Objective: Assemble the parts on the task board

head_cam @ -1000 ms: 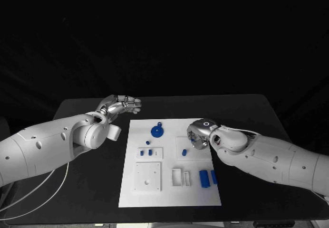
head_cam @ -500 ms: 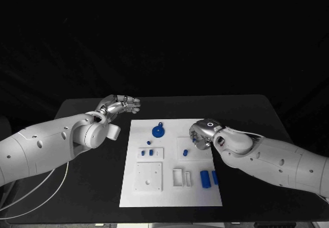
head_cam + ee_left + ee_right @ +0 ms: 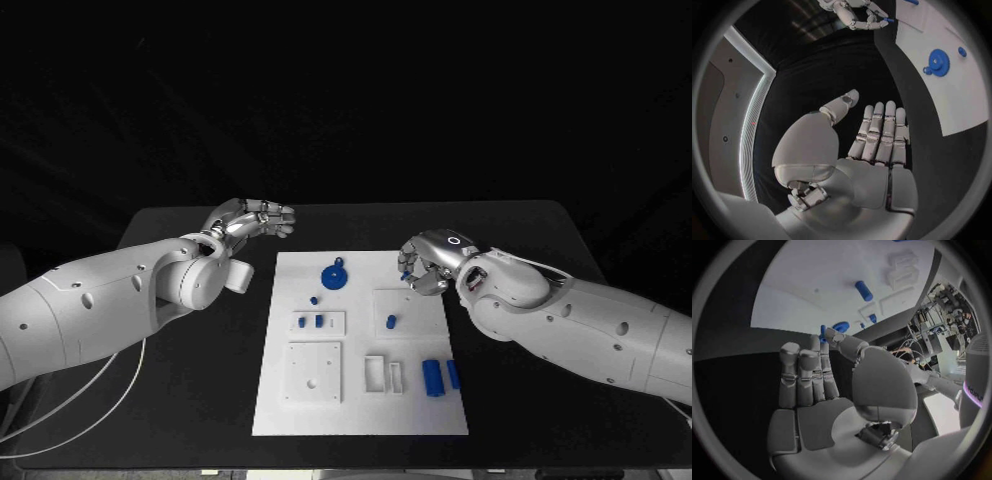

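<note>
White board (image 3: pixel 361 400) lying mid-table, blue gear (image 3: pixel 333 275) near its far edge, right robot hand (image 3: pixel 427 266) pinching a small blue peg (image 3: pixel 823 333) over its far right corner, left robot hand (image 3: pixel 254 220) hovering spread over the table beside its far left corner.

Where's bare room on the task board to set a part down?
Free: the task board's near strip, below the square plate and the blue bars. Also the far corner by the left hand, left of the blue gear. Crowded: mid-board, and the far right edge under the right hand, which pinches a small blue part.
</note>
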You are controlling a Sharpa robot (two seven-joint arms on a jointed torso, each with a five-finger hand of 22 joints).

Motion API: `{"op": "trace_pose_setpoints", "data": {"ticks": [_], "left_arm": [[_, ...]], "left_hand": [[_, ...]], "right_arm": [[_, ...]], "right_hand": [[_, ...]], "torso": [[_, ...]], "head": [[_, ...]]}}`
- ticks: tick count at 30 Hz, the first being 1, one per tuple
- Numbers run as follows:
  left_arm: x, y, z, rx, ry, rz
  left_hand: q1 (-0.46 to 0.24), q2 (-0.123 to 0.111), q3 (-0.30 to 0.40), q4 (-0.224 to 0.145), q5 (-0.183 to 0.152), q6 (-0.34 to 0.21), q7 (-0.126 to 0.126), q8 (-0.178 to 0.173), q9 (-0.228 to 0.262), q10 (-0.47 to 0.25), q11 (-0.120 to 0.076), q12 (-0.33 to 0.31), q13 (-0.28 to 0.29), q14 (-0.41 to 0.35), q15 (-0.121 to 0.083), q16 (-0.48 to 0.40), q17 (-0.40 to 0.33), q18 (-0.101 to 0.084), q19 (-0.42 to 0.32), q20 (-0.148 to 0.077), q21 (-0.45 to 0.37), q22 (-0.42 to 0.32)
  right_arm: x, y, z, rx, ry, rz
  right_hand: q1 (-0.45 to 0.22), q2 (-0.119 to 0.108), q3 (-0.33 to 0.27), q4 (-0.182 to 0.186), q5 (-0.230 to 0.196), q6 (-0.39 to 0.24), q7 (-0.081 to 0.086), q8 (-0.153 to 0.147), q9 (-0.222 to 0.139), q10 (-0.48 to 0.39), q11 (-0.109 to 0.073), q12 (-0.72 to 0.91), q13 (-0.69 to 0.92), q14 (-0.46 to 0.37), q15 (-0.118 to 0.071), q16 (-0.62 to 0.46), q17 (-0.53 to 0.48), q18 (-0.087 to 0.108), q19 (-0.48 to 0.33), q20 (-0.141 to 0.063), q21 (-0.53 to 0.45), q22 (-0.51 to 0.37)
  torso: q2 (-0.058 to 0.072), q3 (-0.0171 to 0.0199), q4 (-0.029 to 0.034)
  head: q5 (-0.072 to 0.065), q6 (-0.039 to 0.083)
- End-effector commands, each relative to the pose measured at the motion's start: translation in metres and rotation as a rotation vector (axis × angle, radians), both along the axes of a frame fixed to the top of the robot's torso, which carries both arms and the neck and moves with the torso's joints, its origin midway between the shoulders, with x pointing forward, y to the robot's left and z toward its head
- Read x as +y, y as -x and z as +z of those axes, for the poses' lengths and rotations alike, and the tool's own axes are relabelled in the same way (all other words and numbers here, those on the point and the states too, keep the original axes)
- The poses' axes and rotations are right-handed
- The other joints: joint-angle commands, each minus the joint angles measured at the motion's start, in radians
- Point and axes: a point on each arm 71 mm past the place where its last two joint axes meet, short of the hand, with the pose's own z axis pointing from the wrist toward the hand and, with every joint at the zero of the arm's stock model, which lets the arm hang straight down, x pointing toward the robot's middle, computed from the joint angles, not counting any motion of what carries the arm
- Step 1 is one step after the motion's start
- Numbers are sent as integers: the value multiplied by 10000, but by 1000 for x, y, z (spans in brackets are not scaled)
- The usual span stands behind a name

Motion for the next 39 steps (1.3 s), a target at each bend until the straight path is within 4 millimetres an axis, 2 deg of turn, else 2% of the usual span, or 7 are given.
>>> {"op": "trace_pose_setpoints", "data": {"ticks": [1, 9, 12, 20, 24, 34, 39], "left_arm": [[-3, 0, 2, -108, 165, -119], [-10, -1, 3, -124, 185, -167], [-13, -2, 3, -145, 178, -149], [-24, -6, 6, -205, 157, -128], [-30, -9, 8, -274, 169, -163], [-35, -13, 11, -375, 166, -174], [-36, -14, 11, -374, 175, -200]], "left_hand": [[-28, 29, -52, -19, -6, -34, -8, 36, -9, -39, 39, 54, -17, 85, -13, -37, 13, 145, 18, 18, -65, 17], [-26, 29, -54, -22, -5, -37, -7, 37, -11, -42, 40, 56, -21, 89, -14, -46, 19, 144, 21, 17, -71, 18], [-24, 27, -54, -24, -5, -37, -8, 39, -11, -41, 40, 58, -22, 90, -14, -50, 21, 144, 21, 16, -73, 18], [-8, 16, -51, -32, -1, -25, -12, 51, -9, -32, 35, 70, -27, 96, -15, -71, 32, 142, 25, 15, -84, 18], [-5, 5, -52, -33, -2, -23, -13, 56, -10, -30, 34, 75, -30, 97, -15, -81, 37, 140, 27, 15, -88, 19], [-4, 0, -52, -30, -3, -20, -14, 60, -10, -29, 34, 79, -33, 94, -13, -94, 41, 137, 27, 16, -95, 19], [-5, -1, -52, -26, -4, -19, -15, 62, -10, -28, 34, 81, -36, 91, -11, -104, 44, 135, 26, 17, -100, 19]], "right_arm": [[12, 6, 2, 332, -539, 333], [64, 21, 4, 358, -538, 1502], [80, 27, -1, 296, -233, 1887], [112, 48, -25, 502, 570, 2683], [124, 59, -39, 689, 986, 3007], [133, 68, -51, 849, 1278, 3249], [137, 76, -63, 1028, 1365, 3383]], "right_hand": [[-11, 25, 55, 29, -9, 77, 22, 60, 12, 329, 66, -3, 2, 3, -32, 19, -10, 530, 62, -32, 44, 195], [-33, 69, 42, 12, -3, 68, 25, 47, 12, 321, 69, -25, 19, 7, -30, 7, -17, 530, 65, -42, 48, 193], [-35, 75, 39, 3, -2, 66, 26, 45, 12, 319, 69, -29, 23, 7, -29, 4, -18, 530, 64, -44, 48, 193], [-35, 88, 35, -31, 0, 66, 25, 39, 13, 316, 71, -43, 34, 8, -28, -4, -22, 530, 59, -49, 48, 193], [-34, 91, 35, -41, 1, 68, 25, 39, 13, 316, 71, -47, 37, 9, -28, -6, -23, 530, 58, -51, 49, 193], [-34, 100, 36, -64, 1, 70, 24, 36, 14, 318, 71, -55, 46, 13, -28, -9, -25, 530, 58, -54, 51, 193], [-37, 105, 35, -71, 2, 72, 24, 35, 15, 320, 71, -57, 50, 15, -28, -10, -26, 530, 59, -55, 52, 193]], "torso": [[9, -4, 9], [7, -13, 27], [2, -25, 36], [0, -37, 40], [-5, -36, 46], [11, -29, 5], [20, -11, 17]], "head": [[79, -3], [495, -40], [604, -76], [1041, -165], [1202, -232], [1428, -340], [1557, -433]]}}
